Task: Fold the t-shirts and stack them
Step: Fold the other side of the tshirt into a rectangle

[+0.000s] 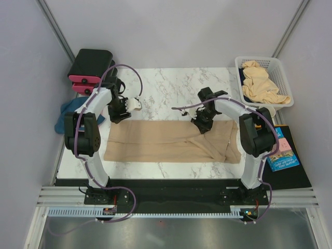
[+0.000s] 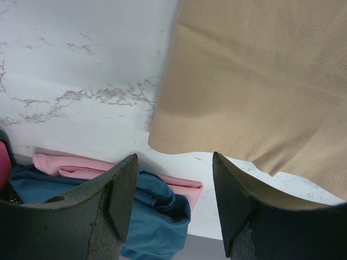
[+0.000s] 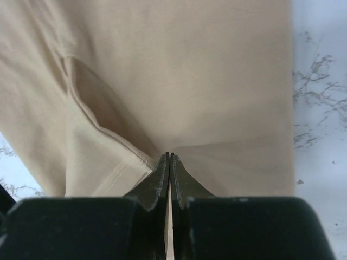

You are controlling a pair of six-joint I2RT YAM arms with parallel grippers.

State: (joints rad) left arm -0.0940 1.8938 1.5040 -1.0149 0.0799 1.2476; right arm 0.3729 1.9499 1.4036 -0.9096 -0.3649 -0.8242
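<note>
Though spread wide across the white marble-veined counter [image 1: 171,85], flat tan cloth t-shirt [image 1: 155,142] partly covered at its right end by the right arm. Collar and label not to be made out. Cut off in the left wrist view, with only one stitched hem corner showing.

Left of the tan t-shirt, past the counter's edge: crumpled dark blue cloth t-shirt [image 1: 65,116], half hidden behind the left arm. From the left wrist, seen overlapping a folded pink cloth t-shirt [image 2: 97,165], itself mostly buried.

Behind and right of the tan t-shirt: white plastic mesh basket [image 1: 284,67], holding a rumpled heap of more tan shirts [image 1: 262,85]. Also a dark scrap in its back corner, too small to tell. Behind and left: stacked black-and-pink boxes [image 1: 89,70]. Right of the tan t-shirt: blue printed packet [image 1: 282,154], lettering unreadable.

Tan t-shirt lying lengthwise, smooth toward its left end, creased toward the right, with wrinkles fanning out from the right pincer [image 3: 169,158]. Right pincer clenched beside a raised fold of the tan t-shirt, fingers pressed together with nothing between.

Left pincer [image 2: 173,162] released, jaws wide apart, hanging just beside the tan t-shirt's hem and gripping nothing.
</note>
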